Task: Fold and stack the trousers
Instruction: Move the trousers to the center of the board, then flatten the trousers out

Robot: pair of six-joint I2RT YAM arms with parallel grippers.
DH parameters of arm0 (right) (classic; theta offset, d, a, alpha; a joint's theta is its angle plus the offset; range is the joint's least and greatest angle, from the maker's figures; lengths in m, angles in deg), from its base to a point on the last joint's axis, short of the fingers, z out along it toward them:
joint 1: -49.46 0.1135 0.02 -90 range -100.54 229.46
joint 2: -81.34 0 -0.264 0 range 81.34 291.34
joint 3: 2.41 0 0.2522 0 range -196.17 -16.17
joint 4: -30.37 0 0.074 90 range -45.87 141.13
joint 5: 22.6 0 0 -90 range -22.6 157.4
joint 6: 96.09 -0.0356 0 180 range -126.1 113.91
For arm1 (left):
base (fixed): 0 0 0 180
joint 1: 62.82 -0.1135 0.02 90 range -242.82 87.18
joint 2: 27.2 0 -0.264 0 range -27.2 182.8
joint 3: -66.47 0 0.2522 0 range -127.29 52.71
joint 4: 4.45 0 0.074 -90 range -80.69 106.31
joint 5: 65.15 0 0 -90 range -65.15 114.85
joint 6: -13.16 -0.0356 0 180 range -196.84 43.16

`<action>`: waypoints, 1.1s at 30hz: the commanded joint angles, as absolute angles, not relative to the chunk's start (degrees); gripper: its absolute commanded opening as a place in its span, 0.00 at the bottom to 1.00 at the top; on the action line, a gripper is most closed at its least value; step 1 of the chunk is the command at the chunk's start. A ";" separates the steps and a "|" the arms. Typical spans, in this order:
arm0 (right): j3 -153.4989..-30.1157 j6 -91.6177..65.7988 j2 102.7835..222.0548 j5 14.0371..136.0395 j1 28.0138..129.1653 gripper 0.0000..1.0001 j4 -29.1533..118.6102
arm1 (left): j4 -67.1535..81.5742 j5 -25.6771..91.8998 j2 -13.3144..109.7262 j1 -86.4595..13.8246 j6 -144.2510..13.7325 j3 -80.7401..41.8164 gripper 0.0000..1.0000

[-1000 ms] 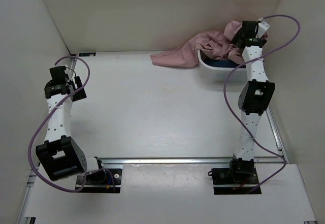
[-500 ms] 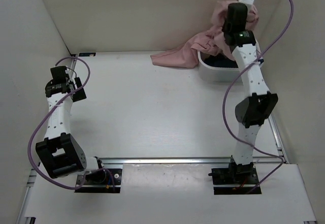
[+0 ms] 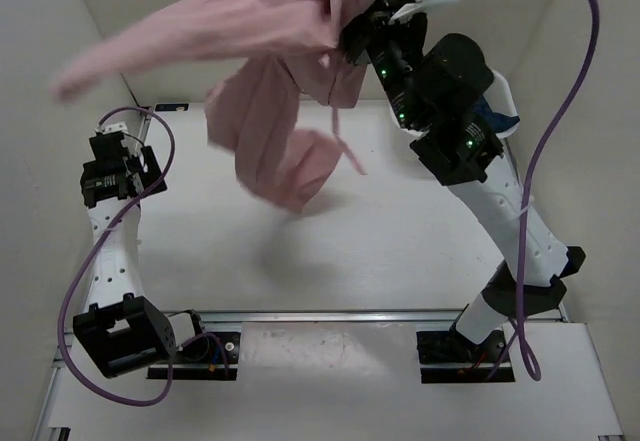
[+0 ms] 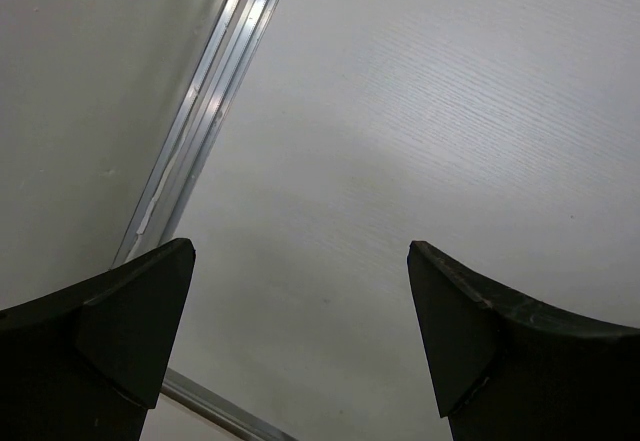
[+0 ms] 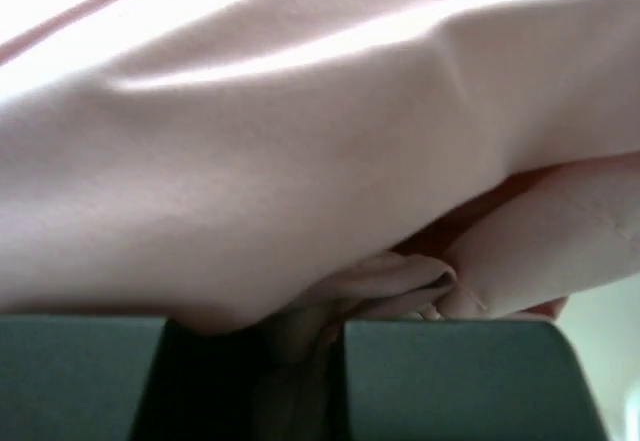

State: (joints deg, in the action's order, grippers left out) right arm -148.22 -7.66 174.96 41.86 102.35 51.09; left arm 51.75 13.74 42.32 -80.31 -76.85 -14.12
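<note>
Right gripper (image 3: 352, 33) is up high over the back of the counter (image 3: 400, 251), and I've got the trousers (image 3: 268, 101) hanging from it, well clear of the surface. In the right wrist view the jaws are pinched narrow on a bunched fold of pink fabric (image 5: 300, 161), cloth squeezed right between the fingertips of the gripper (image 5: 300, 336). One leg flies out to the left, blurred, the other sags in a loose clump below, and a thin drawstring (image 3: 347, 149) dangles free.

Left gripper (image 3: 118, 161) sits at the far left, low over the counter. Its jaws stand wide in the wrist view (image 4: 300, 301), with only bare counter (image 4: 420, 111) under them.

I read this as the fetch step: the garment is out in the air, nothing is spread or folded yet. Next I'd want the trousers brought down mid-counter and laid flat, and that calls for the left gripper to come in and take a second corner so the legs can be pulled straight. That single pinch on bunched cloth looks slippery, and the drawstring could snag.
</note>
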 commanded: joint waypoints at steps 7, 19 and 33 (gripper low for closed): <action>-111.05 -42.98 165.47 20.74 92.19 0.64 82.32 | 52.29 10.08 40.56 -80.22 -76.84 -19.54 1.00; -84.90 -42.83 156.92 40.06 82.60 0.99 87.64 | 62.64 20.54 46.27 -65.53 -76.84 -14.27 1.00; -80.33 -60.05 172.82 46.48 68.37 0.89 74.46 | 55.81 18.43 57.69 -19.14 -76.84 5.67 1.00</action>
State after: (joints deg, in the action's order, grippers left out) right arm -81.21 -52.07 169.72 44.11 70.11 77.06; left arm 59.20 17.12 56.98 -22.59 -76.94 5.11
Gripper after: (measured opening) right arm 0.910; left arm 0.992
